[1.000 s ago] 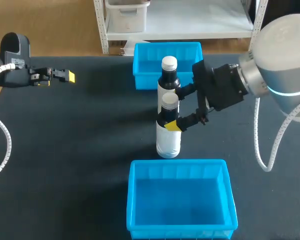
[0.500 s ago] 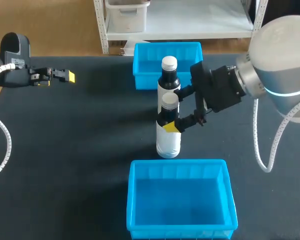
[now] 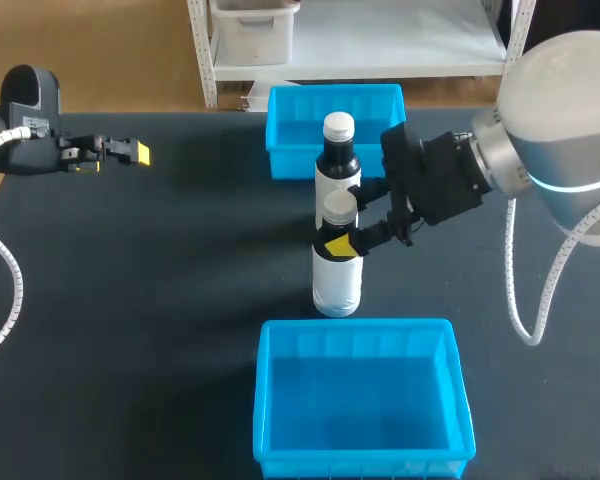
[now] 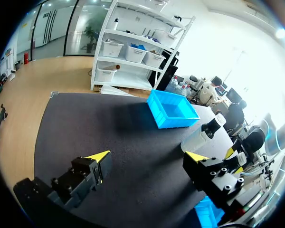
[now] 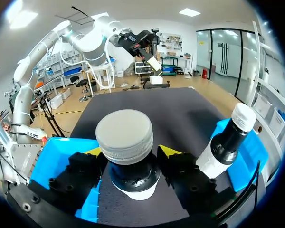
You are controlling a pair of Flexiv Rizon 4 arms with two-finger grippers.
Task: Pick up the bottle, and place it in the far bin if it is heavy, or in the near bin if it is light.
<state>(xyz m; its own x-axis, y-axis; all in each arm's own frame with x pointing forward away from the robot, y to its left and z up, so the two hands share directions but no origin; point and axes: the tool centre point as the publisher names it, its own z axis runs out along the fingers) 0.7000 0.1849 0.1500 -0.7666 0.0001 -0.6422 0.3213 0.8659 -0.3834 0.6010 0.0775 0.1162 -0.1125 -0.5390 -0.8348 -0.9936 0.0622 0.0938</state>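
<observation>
right gripper (image 5: pixel 129 154) closing on the neck of the nearer bottle (image 3: pixel 337 282)
left gripper (image 4: pixel 148 156) spread wide, empty, near the bench (image 3: pixel 180 300) left edge

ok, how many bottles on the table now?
2. The near bottle stands mid-table, neck between the right gripper's closing fingers; the far bottle stands just behind it, in front of the far bin. None look hidden.

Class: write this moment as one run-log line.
right tool: closing on near bottle | near bottle: upright on table | left tool: open, empty
</observation>
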